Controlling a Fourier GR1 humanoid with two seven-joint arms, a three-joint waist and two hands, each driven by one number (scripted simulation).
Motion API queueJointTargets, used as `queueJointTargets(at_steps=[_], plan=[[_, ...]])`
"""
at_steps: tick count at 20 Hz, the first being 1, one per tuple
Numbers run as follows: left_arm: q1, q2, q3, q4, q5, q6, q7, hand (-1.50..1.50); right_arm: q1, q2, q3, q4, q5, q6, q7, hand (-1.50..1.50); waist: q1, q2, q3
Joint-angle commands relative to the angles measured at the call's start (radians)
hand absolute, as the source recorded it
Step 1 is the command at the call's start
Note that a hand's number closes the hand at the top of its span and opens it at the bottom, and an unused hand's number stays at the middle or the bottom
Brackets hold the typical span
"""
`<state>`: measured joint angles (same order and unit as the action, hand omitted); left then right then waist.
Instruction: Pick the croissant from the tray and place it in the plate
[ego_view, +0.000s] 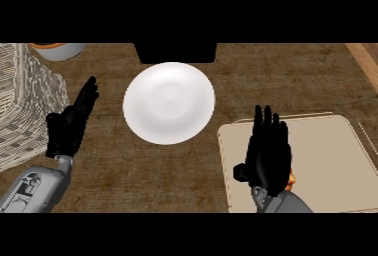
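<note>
On brown counter (295, 80): white plate (169, 102), beige tray (325, 160), wicker basket (22, 100).

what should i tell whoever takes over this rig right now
Left hand: open, fingers up, resting near the basket at the view's left, holding nothing.
Right hand: open, fingers straight, over the tray, mostly hiding the croissant; only an orange sliver shows at the wrist.
Plate: white, on the counter left of the tray, nothing on it.
Done: right hand is over the croissant. Whether it touches it cannot be told.
Left: grasp the croissant, lift it, carry it left and set it on the plate.
</note>
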<state>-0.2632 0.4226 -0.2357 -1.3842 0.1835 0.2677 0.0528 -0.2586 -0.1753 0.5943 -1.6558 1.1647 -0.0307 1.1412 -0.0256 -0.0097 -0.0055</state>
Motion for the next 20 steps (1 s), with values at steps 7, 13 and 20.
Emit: queueJointTargets(at_steps=[7,13,20], plan=[[0.001,-0.016,0.001,0.001,-0.008,-0.007,0.007,0.0,0.006,0.121,-0.114,-0.108,-0.029,0.419,0.269,-1.5,0.007,0.003,0.003],[-0.047,-0.019,0.014,0.01,-0.018,-0.013,0.029,0.0,-0.023,0.171,-0.199,-0.114,-0.028,0.515,0.251,-1.5,0.013,0.006,0.004],[0.002,-0.01,0.023,-0.026,-0.017,-0.038,-0.002,0.0,0.037,0.169,-0.317,0.01,-0.026,0.531,0.138,-1.5,0.029,0.009,0.005]])
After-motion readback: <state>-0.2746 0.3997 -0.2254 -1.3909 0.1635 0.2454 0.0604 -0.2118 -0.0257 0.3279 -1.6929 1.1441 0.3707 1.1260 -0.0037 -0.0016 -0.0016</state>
